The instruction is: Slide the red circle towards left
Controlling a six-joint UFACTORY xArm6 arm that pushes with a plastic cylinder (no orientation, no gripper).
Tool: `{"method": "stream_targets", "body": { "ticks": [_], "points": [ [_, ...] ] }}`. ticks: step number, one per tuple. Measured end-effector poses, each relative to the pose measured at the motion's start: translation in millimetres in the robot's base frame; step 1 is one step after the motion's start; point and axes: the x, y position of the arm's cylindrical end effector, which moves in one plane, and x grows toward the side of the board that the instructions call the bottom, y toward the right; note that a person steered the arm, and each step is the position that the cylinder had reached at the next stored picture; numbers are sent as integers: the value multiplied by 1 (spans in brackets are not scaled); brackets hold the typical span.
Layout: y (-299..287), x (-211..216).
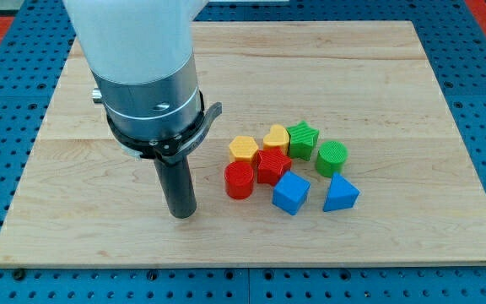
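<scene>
The red circle [239, 180] stands near the middle of the wooden board [74, 194], at the left end of a cluster of blocks. My tip [181, 214] rests on the board to the view's left of the red circle and slightly lower, with a clear gap between them. A red star-like block [272, 165] touches the circle on its right. A yellow hexagon [243, 149] sits just above the circle.
A yellow heart [276, 136], a green star [303, 138], a green circle [332, 157], a blue cube [291, 193] and a blue triangle [340, 194] fill the rest of the cluster to the right. The arm's white and grey body [146, 76] looms at upper left.
</scene>
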Motion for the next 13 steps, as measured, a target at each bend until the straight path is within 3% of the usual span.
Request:
{"method": "stream_targets", "body": {
  "ticks": [2,5,8,9,11,13],
  "points": [
    [31,42],
    [152,36],
    [155,-28],
    [114,-42],
    [27,-40],
    [15,-39]
  ]
}}
